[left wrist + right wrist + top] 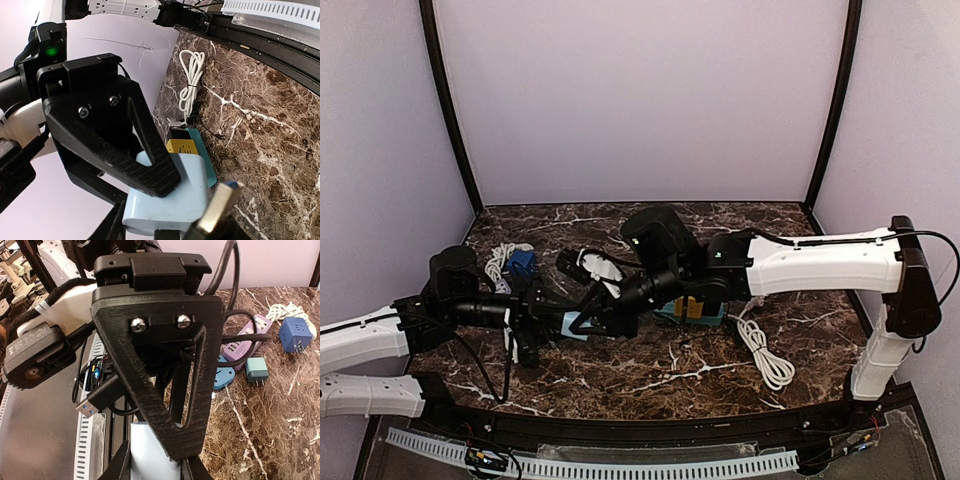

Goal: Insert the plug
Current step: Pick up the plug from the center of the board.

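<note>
My left gripper (558,325) is shut on a light blue charging adapter (575,328) and holds it above the table. In the left wrist view a ribbed finger (150,172) presses on the adapter (187,195). A black USB plug (95,402) with a metal tip sticks out sideways from my right gripper (175,440), which is shut on it. The plug tip (220,205) hovers just off the adapter's near corner, not inside it. In the right wrist view the adapter (150,450) sits right below the right finger, between the two left fingers.
A teal and yellow power strip (692,312) lies under the right arm, with a coiled white cable (765,355) beside it. At the back left are a blue cube adapter (521,263), a purple power strip (242,340), a small teal charger (256,370) and another white cable (498,262).
</note>
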Controlling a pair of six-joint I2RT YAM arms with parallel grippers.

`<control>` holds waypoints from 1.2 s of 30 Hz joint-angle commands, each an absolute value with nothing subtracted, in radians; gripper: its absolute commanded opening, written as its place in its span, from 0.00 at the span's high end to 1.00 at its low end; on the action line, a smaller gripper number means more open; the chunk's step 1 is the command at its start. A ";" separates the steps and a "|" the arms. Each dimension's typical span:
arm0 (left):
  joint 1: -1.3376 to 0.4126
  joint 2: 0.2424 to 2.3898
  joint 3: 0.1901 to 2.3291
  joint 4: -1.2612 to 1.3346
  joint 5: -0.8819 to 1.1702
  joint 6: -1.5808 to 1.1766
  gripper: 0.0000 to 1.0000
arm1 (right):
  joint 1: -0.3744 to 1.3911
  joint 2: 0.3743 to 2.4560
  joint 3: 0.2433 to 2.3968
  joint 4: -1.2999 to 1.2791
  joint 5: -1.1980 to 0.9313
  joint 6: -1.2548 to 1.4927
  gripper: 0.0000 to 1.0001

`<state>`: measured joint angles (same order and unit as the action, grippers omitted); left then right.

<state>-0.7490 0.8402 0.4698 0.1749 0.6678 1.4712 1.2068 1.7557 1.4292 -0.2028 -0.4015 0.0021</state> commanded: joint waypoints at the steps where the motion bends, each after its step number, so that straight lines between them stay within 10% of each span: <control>1: -0.753 0.828 0.465 0.167 0.700 1.442 0.67 | 1.201 1.712 1.433 -0.104 -0.431 0.022 1.00; 7: -0.752 0.817 0.467 0.172 0.739 1.404 0.98 | 1.193 1.724 1.436 -0.102 -0.431 0.037 1.00; 12: -0.753 0.807 0.461 0.230 0.722 1.304 0.99 | 1.181 1.721 1.430 -0.098 -0.387 0.061 0.98; 19: -0.752 0.794 0.421 0.426 0.587 0.940 0.99 | 1.160 1.672 1.380 -0.021 -0.232 0.131 0.32; 23: -0.752 0.800 0.413 0.527 0.469 0.767 0.99 | 1.149 1.625 1.333 0.086 -0.172 0.212 0.14; 36: -0.753 0.855 0.453 0.803 0.238 0.448 0.99 | 1.179 1.642 1.208 0.592 -0.087 0.458 0.21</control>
<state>-0.7494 0.8410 0.4259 0.6834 0.2764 0.5426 1.1580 1.5990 1.1652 0.4294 -0.1162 0.4191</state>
